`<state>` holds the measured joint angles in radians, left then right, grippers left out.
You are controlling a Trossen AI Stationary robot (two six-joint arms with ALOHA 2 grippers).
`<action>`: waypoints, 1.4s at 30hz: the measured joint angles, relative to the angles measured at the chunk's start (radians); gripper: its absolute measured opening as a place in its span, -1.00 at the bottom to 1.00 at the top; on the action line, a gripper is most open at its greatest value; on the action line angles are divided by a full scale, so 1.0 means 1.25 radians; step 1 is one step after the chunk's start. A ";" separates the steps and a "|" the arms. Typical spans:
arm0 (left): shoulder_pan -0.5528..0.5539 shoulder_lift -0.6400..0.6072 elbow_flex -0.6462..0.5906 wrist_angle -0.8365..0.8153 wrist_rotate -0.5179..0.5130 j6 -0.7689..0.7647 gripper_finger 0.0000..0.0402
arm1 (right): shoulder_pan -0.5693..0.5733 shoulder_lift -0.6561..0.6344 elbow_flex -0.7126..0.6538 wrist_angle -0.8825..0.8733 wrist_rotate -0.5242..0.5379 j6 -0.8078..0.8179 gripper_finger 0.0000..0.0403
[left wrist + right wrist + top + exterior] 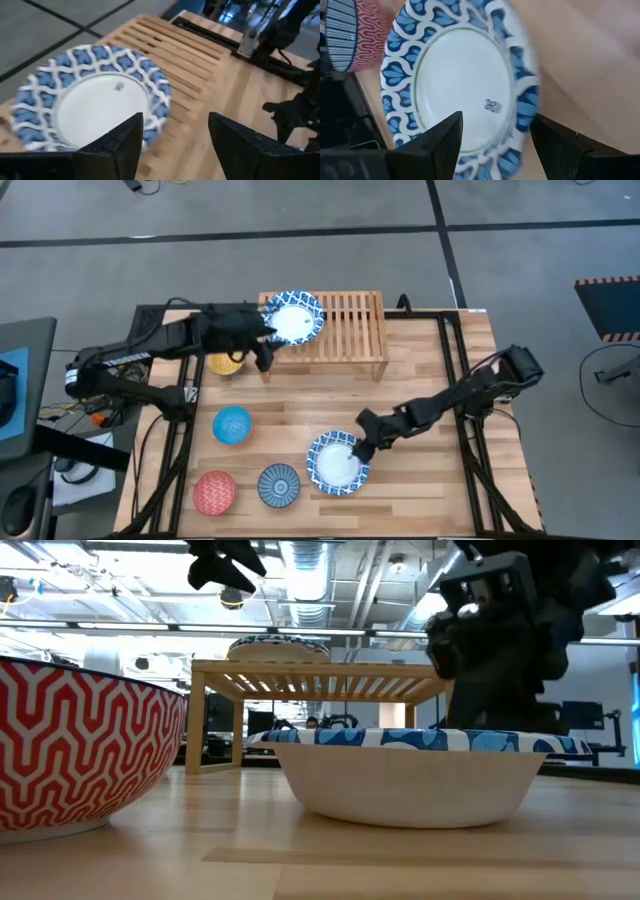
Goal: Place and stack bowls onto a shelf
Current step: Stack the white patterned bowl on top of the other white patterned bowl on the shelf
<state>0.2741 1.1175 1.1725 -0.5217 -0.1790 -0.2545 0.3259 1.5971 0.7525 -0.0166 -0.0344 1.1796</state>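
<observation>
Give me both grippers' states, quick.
Left gripper: open, empty, beside the white bowl on the shelf.
Right gripper: open, over the white table bowl.

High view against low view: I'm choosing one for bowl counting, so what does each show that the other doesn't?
Only the high view shows the yellow bowl, light blue bowl and dark blue bowl.

Only the low view shows the room behind the table.

Both show the shelf carrying a white patterned bowl, the red bowl and the near white patterned bowl.
</observation>
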 joint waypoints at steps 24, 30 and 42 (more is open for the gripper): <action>-0.159 0.183 -0.026 0.158 0.134 -0.078 0.05 | -0.101 -0.157 0.119 -0.211 0.123 -0.139 -0.90; -0.166 0.259 -0.002 0.178 0.121 -0.078 0.05 | -0.143 -0.174 0.210 -0.308 0.156 -0.274 -0.88; -0.165 0.252 -0.001 0.197 0.189 -0.072 -0.36 | -0.173 -0.184 0.340 -0.409 0.237 -0.439 -0.86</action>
<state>0.0673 1.4324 1.1717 -0.2751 0.0578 -0.3448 0.1101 1.3667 1.1775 -0.5278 0.2613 0.6306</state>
